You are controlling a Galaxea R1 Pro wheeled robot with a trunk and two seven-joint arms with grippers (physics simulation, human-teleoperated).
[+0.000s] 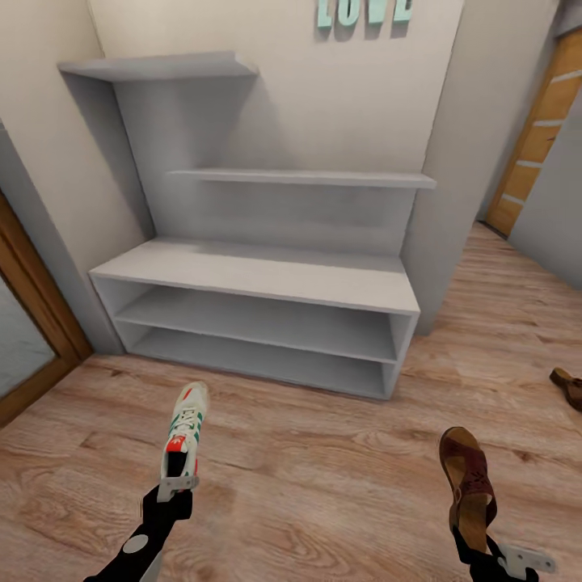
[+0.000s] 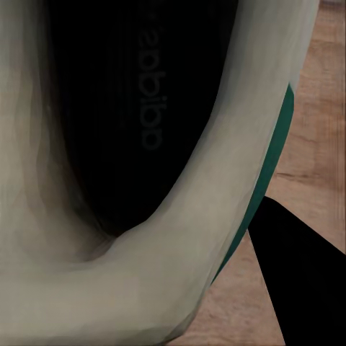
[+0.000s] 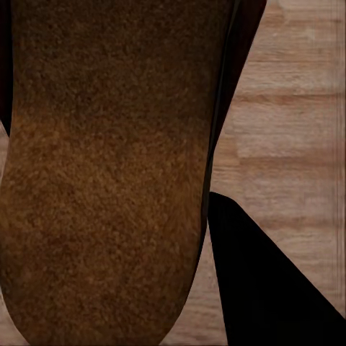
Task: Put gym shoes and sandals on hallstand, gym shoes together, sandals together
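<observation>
One gym shoe (image 1: 185, 436) and two sandals are seen. The shoe is clamped at its heel by the left gripper (image 1: 177, 486); one sandal (image 1: 467, 487) is gripped by the right gripper (image 1: 485, 543), the other sandal (image 1: 567, 385) lies on the corridor floor (image 1: 323, 477) at right. The pale-grey hallstand (image 1: 259, 311) stands against the wall, its bench top and shelves bare.

Gym shoe (image 2: 108, 274) heel opening, close up

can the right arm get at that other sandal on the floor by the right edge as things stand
Probably not yet: the right gripper is shut on a sandal, so it has no free grip. The other sandal lies open on the floor, nothing blocking it.
</observation>
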